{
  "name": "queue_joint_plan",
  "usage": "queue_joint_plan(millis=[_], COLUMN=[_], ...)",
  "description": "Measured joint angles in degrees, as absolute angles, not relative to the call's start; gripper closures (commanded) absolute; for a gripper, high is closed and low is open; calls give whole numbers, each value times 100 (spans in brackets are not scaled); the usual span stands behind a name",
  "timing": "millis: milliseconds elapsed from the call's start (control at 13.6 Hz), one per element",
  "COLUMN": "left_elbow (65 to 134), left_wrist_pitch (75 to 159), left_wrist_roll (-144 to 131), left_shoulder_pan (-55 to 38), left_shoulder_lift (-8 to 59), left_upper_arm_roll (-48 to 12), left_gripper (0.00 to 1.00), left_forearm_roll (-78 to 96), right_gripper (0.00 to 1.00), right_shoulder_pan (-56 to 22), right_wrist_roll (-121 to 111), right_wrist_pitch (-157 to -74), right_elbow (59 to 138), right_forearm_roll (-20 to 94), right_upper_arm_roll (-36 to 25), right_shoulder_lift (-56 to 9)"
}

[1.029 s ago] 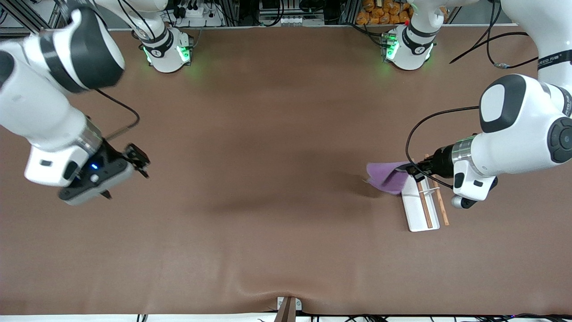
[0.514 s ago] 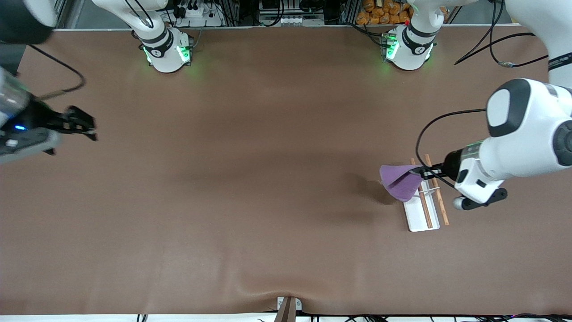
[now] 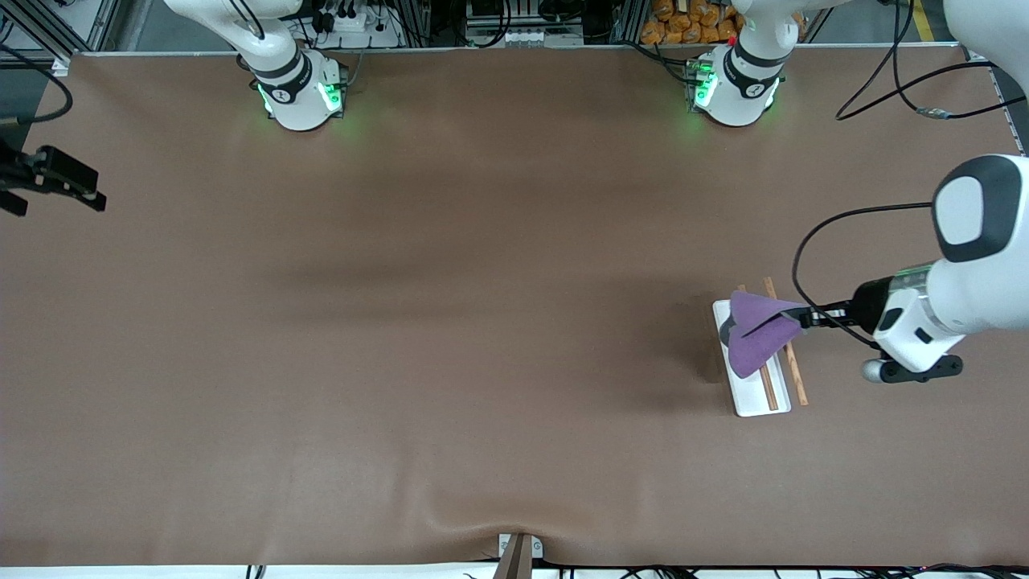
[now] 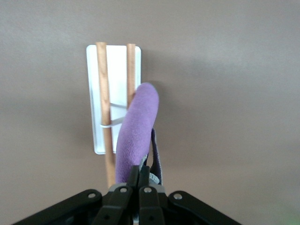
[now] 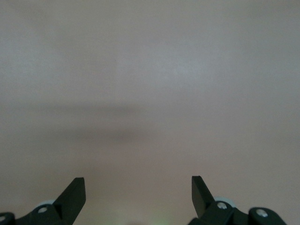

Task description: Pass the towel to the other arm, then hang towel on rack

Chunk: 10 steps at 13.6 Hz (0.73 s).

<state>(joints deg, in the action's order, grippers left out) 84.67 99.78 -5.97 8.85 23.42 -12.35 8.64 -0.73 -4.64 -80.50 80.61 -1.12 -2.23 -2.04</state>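
1. Over the rack [image 3: 752, 394], the left claw [image 3: 796, 316] pinches one edge of the towel [image 3: 756, 338].
2. Soft and light, the towel droops, so an edge grip suits draping.
3. Over the surface's [image 3: 482, 322] right-arm end, the right claw [image 3: 50, 178] waits, spread.

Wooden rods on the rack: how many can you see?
2. Both wooden rods run side by side along the white rack; the towel, held by the left claw, is not yet draped over them.
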Motion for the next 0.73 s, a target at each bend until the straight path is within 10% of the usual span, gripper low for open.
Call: queue_joint_plan(millis=[735], left_elbow=[8473], left_wrist_pitch=[9986], left_wrist_roll=[466], left_shoulder_pan=[1600], left_shoulder_lift=[2565], left_upper_arm_roll=[-1231], left_gripper=[100], left_forearm_roll=[863], right_gripper=[0], right_shoulder_pan=[-98], right_wrist_roll=[267], right_wrist_pitch=[-7783], right_elbow=[8089], right_forearm_roll=[212], right_upper_arm_roll=[-383], right_shoulder_lift=[-34])
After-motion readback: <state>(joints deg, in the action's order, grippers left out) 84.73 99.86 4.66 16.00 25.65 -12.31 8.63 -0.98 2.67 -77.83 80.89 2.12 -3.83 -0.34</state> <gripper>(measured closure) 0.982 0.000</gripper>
